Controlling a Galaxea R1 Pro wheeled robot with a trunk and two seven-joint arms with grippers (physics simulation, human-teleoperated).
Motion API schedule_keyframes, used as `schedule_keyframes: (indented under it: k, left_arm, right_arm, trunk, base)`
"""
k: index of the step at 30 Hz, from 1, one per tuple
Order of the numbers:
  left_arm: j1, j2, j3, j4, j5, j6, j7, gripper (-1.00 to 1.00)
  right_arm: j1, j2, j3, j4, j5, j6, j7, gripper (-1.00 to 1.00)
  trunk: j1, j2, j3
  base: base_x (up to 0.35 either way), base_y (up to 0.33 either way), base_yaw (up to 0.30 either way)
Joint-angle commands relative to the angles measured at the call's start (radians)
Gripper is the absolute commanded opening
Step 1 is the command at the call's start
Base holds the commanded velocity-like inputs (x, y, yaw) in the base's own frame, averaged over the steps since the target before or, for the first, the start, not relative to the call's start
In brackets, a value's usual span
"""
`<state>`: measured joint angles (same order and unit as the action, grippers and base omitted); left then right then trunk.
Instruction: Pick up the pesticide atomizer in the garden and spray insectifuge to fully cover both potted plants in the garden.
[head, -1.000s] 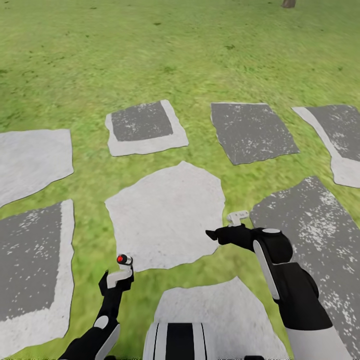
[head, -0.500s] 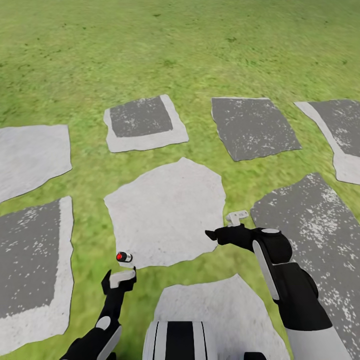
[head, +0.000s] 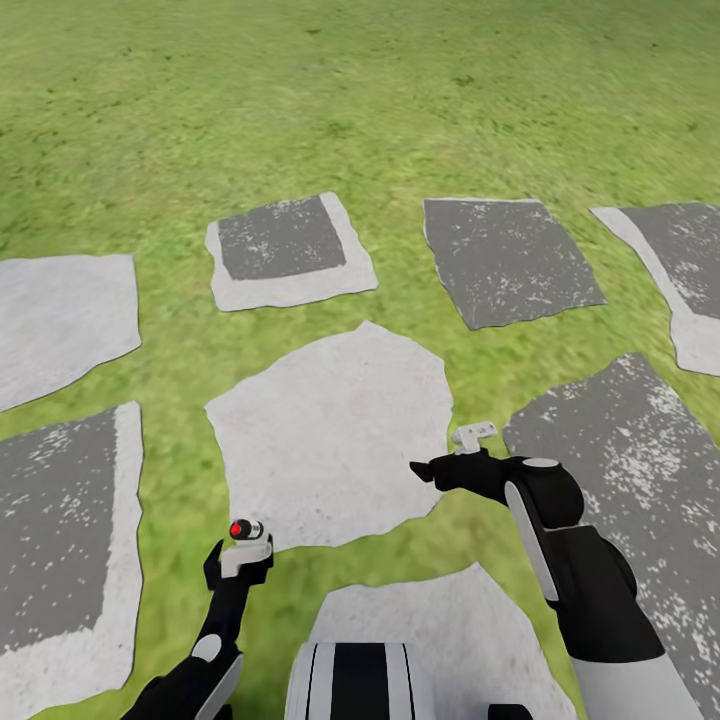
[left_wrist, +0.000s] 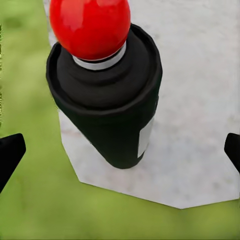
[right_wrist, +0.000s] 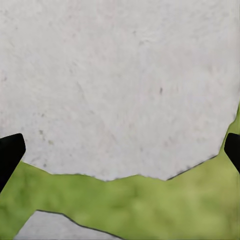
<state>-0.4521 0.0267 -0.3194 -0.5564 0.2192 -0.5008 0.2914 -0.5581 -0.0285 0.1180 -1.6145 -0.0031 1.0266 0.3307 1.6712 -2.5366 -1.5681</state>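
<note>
In my left wrist view the round red cap of the dark bottle with a white label is cut by the frame edge, and only the black fingertips show at the sides. In my head view the bottle is too small for label detail. The far green lawn is blurred.

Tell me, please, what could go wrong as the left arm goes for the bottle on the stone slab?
1. The pesticide atomizer stands upright near the edge of the pale stone slab; a nudge from one of the fingers could topple it onto the grass.
2. The left gripper is open wide around the bottle with gaps on both sides, so an off-centre close might push it aside.
</note>
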Motion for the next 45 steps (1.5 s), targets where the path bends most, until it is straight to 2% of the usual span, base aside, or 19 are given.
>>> schedule_keyframes:
  k: [1,25,26,45]
  left_arm:
    - [-0.001,0.002,-0.008,0.000,0.010,-0.004,0.006,1.00]
    - [0.000,0.005,-0.006,0.016,0.017,-0.034,0.005,1.00]
    - [0.000,0.005,-0.006,0.016,0.017,-0.034,0.005,-1.00]
    - [0.000,0.009,-0.005,0.017,0.019,-0.034,-0.006,-1.00]
  right_arm:
    - [0.000,-0.001,0.001,-0.001,0.000,0.004,0.001,1.00]
    - [0.000,-0.001,0.001,-0.001,0.000,0.004,0.001,1.00]
    - [0.000,-0.001,0.002,-0.001,0.000,0.004,0.001,1.00]
    - [0.000,-0.002,0.002,-0.001,0.000,0.003,0.001,1.00]
  trunk:
    - [0.000,0.000,-0.001]
    - [0.000,0.000,-0.001]
    - [0.000,0.000,-0.001]
    - [0.000,0.000,-0.001]
  base:
    - [0.005,0.000,0.000]
    - [0.041,0.000,0.000]
    - [0.000,0.000,0.000]
    - [0.000,0.000,0.000]
